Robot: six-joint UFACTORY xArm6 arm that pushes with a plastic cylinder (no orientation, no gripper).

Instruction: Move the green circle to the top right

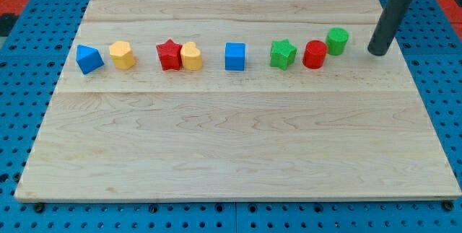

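Note:
The green circle (337, 40) stands near the right end of a row of blocks, in the upper right part of the wooden board (238, 154). It touches or nearly touches the red circle (315, 54) at its lower left. My tip (377, 50) is on the board to the right of the green circle, about a block's width away and apart from it. The dark rod rises from the tip toward the view's top right corner.
Left of the red circle, the row runs on: a green star (283, 53), a blue cube (234, 56), a yellow heart (191, 56) against a red star (169, 55), a yellow hexagon (122, 55) and a blue triangle-like block (89, 59). The board's right edge (411, 53) lies close to my tip.

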